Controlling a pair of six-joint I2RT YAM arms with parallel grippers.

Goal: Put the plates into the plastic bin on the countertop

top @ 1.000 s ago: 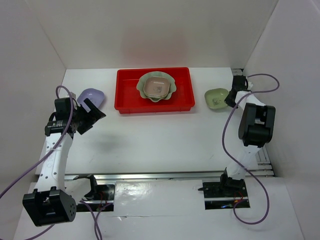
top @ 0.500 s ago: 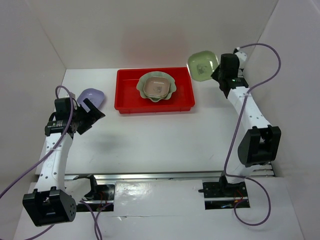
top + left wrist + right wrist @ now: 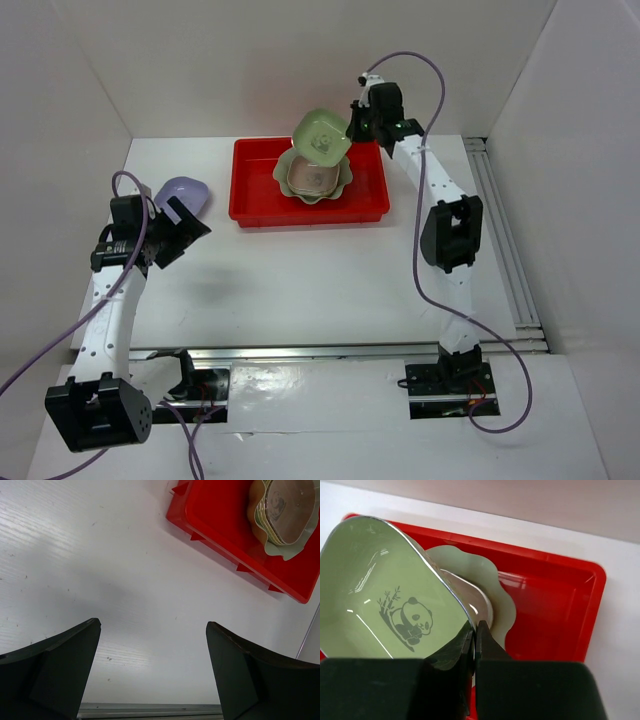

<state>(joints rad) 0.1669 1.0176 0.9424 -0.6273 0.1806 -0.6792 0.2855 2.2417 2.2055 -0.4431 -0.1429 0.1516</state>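
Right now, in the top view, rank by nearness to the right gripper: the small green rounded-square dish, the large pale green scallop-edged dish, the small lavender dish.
1. Small green rounded-square dish: held by the right gripper.
2. Large pale green scallop-edged dish: inside the red plastic tray.
3. Small lavender dish: far left on the table.

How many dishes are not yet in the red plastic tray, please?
2: lavender rounded-square dish on the white table, left; green panda-print dish in the right end effector, over the tray.
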